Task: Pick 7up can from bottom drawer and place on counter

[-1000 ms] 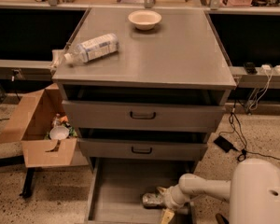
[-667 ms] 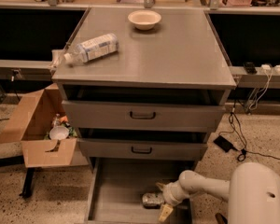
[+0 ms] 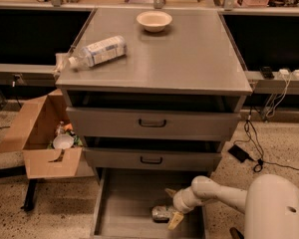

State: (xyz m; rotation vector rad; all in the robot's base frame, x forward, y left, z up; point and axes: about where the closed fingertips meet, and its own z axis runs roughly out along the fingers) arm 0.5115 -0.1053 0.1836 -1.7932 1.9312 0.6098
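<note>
The 7up can (image 3: 161,213) lies on its side on the floor of the open bottom drawer (image 3: 124,198), near its right front. My gripper (image 3: 170,207) is low inside the drawer at the can's right end, with the white arm reaching in from the lower right. Its tan fingers (image 3: 175,219) are spread apart, one behind the can's end and one in front of it, not closed on it. The grey counter (image 3: 189,59) is the cabinet's top, high above the drawer.
A clear plastic bottle (image 3: 97,51) lies at the counter's left edge and a cream bowl (image 3: 154,20) stands at its back. Two drawers with dark handles (image 3: 152,123) are above the open one. An open cardboard box (image 3: 45,138) stands on the floor to the left. Cables (image 3: 251,143) hang at the right.
The gripper has crept slightly toward the back of the drawer. The can, the bottle and the bowl have not moved.
</note>
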